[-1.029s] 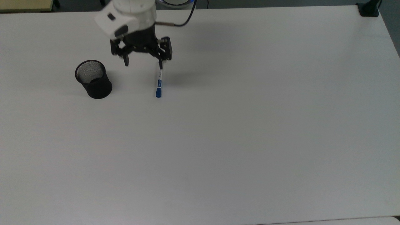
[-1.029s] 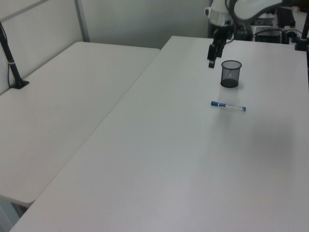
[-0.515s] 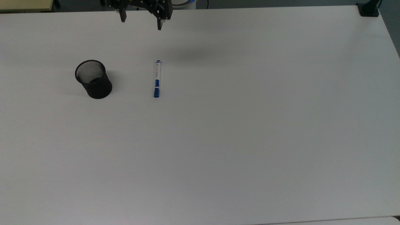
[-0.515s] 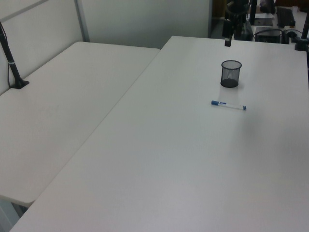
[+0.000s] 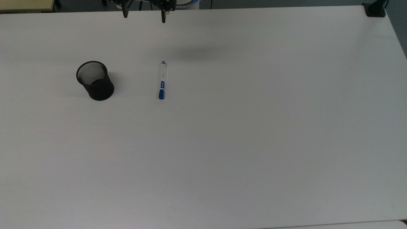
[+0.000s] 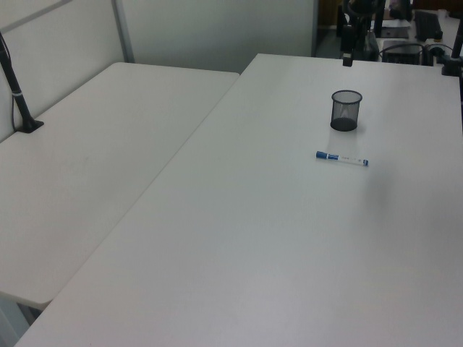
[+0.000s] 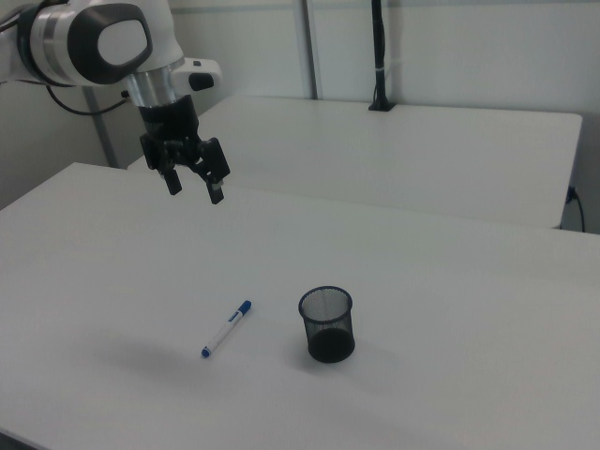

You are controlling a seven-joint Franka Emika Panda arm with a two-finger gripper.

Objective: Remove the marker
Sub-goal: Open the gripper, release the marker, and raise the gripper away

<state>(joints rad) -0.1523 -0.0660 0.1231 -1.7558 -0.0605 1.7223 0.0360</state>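
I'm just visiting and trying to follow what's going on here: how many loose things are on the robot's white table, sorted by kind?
Marker: 1, lying flat, white barrel with blue ends.
Black mesh cup: 1, standing upright, apart from the marker.
Total: 2.
The end effector hangs open above the table, holding nothing.

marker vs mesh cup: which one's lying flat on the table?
The marker: it lies on its side on the white table, blue cap toward the top view's bottom. The black mesh cup stands upright, mouth up, apart from it on the top view's left.
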